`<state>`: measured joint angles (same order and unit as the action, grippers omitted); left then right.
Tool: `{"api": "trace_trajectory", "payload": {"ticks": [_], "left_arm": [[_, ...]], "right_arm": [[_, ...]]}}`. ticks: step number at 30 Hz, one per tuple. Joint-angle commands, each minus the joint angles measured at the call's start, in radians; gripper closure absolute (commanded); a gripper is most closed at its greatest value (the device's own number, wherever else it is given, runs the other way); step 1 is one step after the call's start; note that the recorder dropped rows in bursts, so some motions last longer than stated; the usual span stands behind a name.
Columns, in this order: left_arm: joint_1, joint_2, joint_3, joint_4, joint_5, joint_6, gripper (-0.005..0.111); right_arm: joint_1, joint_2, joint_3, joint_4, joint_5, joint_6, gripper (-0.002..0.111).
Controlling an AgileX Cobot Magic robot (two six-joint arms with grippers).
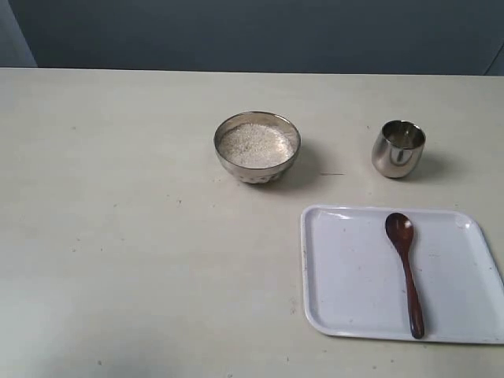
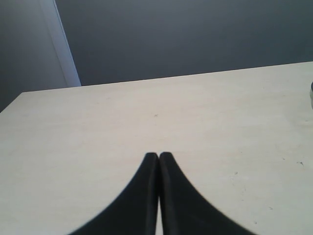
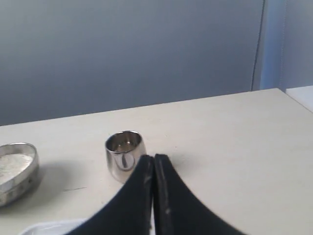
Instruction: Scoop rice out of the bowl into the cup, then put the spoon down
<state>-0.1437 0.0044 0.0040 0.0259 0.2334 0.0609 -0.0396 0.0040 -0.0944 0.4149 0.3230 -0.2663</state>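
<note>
The steel bowl stands mid-table, filled with white rice. To its right stands the small steel cup, upright. The dark wooden spoon lies on a white tray at the front right, head toward the cup. Neither gripper shows in the exterior view. My right gripper is shut and empty, its tips in front of the cup, with the bowl off to one side. My left gripper is shut and empty over bare table.
The pale table runs back to a dark blue-grey wall. A corner of the white tray shows beside the right fingers. A dark object peeks in at the edge of the left wrist view.
</note>
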Motion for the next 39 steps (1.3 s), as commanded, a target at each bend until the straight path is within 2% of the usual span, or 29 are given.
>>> {"api": "trace_trajectory", "payload": {"ticks": [1,7,14,39], "left_arm": [[-0.008,-0.004,-0.004,0.003,-0.001,-0.007,0.106],[-0.008,-0.004,-0.004,0.003,-0.001,-0.007,0.106],[-0.008,-0.004,-0.004,0.003,-0.001,-0.007,0.106],[-0.008,-0.004,-0.004,0.003,-0.001,-0.007,0.106]], "right_arm": [[-0.072,-0.004,0.009,0.035,0.047,-0.089,0.108],[-0.077,-0.004,0.020,-0.012,0.123,-0.066,0.108],[-0.077,-0.004,0.069,-0.218,0.095,0.220,0.108],[-0.077,-0.004,0.094,-0.280,0.061,0.215,0.108]]}}
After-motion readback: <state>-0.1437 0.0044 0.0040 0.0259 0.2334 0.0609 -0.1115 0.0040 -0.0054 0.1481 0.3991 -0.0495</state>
